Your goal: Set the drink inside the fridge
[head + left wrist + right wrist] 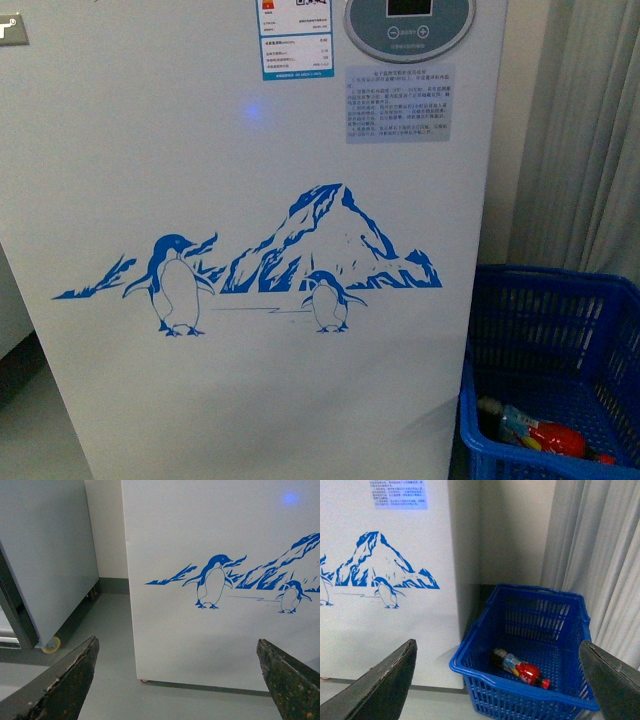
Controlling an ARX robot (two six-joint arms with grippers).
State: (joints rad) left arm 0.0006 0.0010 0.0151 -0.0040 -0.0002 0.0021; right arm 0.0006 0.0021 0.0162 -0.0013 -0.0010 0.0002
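The fridge (pixel 250 200) fills the front view with its white front wall and blue penguin-and-mountain drawing; it also shows in the left wrist view (pixel 210 630) and the right wrist view (pixel 385 630). The drink (pixel 521 669), a dark bottle with a red label and red cap, lies on its side in a blue basket (pixel 485 675) on the floor right of the fridge, also seen in the front view (pixel 540 432). My right gripper (pixel 497 647) hangs open above and short of the basket. My left gripper (pixel 177 647) is open, facing the fridge's lower front. Neither holds anything.
The blue basket (pixel 600 300) stands against a grey curtain (pixel 590 130). A grey cabinet (pixel 45 560) on casters stands left of the fridge, with a strip of grey floor (pixel 110 625) between them. A control panel (pixel 409 25) and labels sit high on the fridge front.
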